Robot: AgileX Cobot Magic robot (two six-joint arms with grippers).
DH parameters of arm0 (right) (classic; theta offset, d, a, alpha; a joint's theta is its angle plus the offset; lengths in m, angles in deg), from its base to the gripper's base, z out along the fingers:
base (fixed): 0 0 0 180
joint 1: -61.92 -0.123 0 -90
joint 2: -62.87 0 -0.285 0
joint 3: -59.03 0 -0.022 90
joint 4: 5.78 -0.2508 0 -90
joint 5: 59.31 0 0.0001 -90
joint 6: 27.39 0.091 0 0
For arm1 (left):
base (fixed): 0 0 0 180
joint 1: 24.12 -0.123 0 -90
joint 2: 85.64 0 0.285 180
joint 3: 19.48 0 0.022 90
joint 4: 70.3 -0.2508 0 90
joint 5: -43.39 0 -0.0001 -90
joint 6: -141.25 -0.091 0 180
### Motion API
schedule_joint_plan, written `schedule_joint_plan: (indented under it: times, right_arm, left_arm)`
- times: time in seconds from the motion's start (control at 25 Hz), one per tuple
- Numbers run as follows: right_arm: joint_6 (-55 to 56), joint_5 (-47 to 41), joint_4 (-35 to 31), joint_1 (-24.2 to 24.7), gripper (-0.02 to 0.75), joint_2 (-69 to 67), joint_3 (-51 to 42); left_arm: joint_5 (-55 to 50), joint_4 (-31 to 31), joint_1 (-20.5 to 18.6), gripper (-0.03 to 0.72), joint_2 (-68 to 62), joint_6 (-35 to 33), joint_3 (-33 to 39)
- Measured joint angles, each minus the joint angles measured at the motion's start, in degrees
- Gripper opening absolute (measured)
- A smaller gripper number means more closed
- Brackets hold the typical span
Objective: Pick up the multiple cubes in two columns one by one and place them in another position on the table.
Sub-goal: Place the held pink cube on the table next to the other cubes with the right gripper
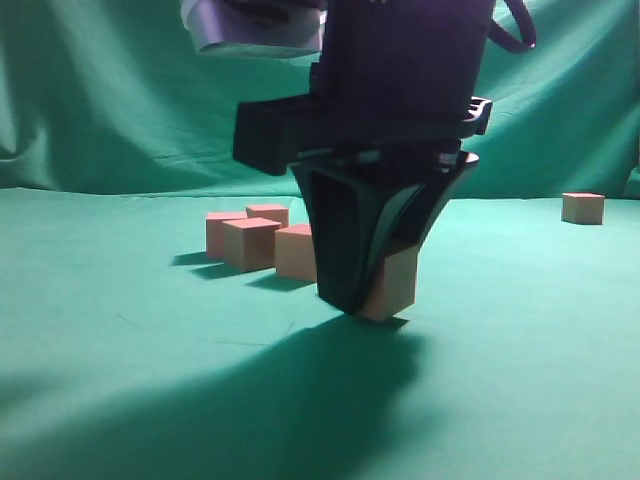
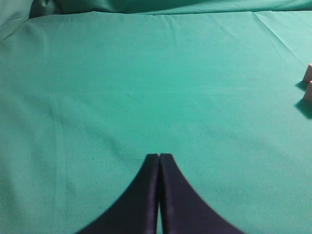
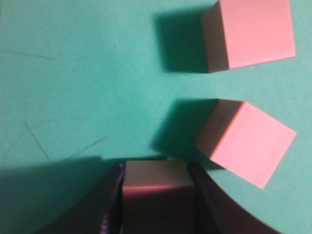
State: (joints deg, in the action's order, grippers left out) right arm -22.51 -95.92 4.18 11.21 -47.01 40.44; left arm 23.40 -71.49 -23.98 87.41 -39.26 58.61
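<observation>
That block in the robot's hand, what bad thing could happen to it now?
1. The right hand pinches the held block only by two sides, and it seems just off the table, so it might slip or twist loose.
2. Two other blocks, the nearer block and the farther block, sit close ahead. Swinging that way might bump them out of line.

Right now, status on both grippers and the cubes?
Right gripper shut on one cube, low over the table. Left gripper shut, empty, over bare cloth. Nearest other cube sits close beside the right finger; placement side looks clear.
</observation>
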Motion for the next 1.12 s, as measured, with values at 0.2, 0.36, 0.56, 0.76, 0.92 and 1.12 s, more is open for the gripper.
schedule_joint_plan:
  times: [0.2,0.36,0.56,0.76,0.92,1.12]
  right_arm:
    - [0.00,0.00,0.05,0.00,0.283,0.00,0.00]
    - [0.00,-0.59,0.05,0.00,0.283,0.00,0.00]
    - [0.00,-0.75,0.14,0.00,0.283,0.00,0.00]
    - [0.00,-0.75,0.14,0.00,0.283,0.00,0.00]
    - [0.13,-0.75,0.14,0.00,0.283,0.00,0.00]
    - [0.26,-0.75,0.14,0.00,0.424,0.00,0.00]
  left_arm:
    - [0.00,0.00,0.00,0.000,0.00,0.00,0.00]
    - [0.00,0.00,0.00,0.000,0.00,0.00,0.00]
    - [0.00,0.00,0.00,0.000,0.00,0.00,0.00]
    - [0.00,0.00,0.00,0.000,0.00,0.00,0.00]
    - [0.00,0.00,0.00,0.000,0.00,0.00,0.00]
    - [0.00,0.00,0.00,0.000,0.00,0.00,0.00]
